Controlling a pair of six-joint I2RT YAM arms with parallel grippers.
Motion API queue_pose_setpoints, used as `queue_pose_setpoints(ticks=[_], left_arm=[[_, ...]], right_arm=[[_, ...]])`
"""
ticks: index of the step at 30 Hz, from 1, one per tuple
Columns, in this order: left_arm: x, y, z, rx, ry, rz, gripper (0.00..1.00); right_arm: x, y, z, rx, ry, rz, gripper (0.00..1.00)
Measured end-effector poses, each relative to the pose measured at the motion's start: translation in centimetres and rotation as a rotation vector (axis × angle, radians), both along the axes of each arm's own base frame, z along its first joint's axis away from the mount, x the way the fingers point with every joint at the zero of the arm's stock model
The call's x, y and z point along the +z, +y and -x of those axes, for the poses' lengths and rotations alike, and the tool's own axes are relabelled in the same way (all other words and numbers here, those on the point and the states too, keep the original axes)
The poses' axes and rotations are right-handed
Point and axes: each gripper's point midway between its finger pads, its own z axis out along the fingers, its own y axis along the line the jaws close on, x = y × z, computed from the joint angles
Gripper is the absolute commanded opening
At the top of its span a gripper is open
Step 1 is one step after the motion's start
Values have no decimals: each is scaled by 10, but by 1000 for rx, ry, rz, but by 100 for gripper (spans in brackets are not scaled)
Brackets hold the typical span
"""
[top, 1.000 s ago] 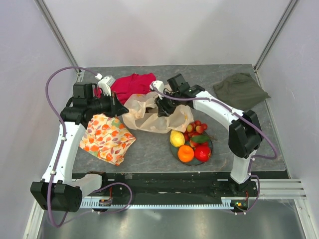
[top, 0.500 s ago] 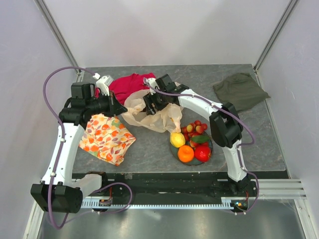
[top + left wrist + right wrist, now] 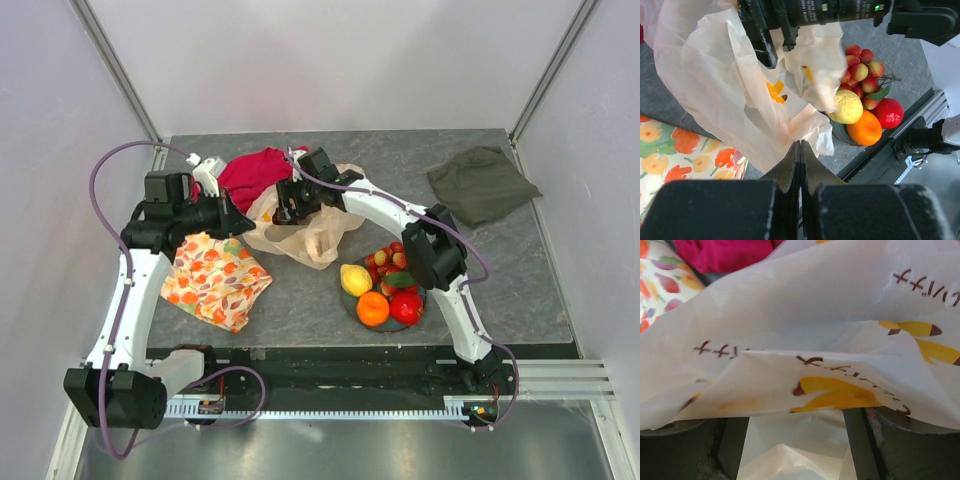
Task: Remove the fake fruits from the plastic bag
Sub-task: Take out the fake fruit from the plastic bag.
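Observation:
The plastic bag (image 3: 305, 232) lies crumpled at mid-table, translucent beige with yellow marks. My left gripper (image 3: 236, 222) is shut on its left edge; in the left wrist view the jaws (image 3: 800, 145) pinch the film (image 3: 715, 85). My right gripper (image 3: 287, 205) sits over the bag's top. In the right wrist view its fingers (image 3: 732, 442) stand apart, with bag film (image 3: 805, 330) draped over and between them. The fake fruits lie on a dark plate (image 3: 347, 300) outside the bag: lemon (image 3: 354, 278), orange (image 3: 373, 308), red apple (image 3: 406, 307), berries (image 3: 392, 258).
A red cloth (image 3: 262, 170) lies behind the bag. An orange-flowered cloth (image 3: 215, 278) lies at the left front, under my left arm. An olive cloth (image 3: 482, 180) lies at the back right. White walls close in the table on three sides.
My right gripper has moved left over the bag, and the bag has bunched leftward, away from the plate. My left gripper has hardly moved.

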Motion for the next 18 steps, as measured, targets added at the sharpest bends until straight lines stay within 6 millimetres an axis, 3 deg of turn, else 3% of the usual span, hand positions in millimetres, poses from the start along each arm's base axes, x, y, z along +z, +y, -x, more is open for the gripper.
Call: queue_pose_setpoints(ticks=[5,9,18], left_arm=[[-6,0,1,6,20,5,2],[-8,1,4,9,30,9,2],[-11,-1,7,4,47,33,1]], right_arm=[[-42,4,1,-69,76,34,70],[-63,6,1,-123,90,71,58],[-50,10,-19,-245,35,59,64]])
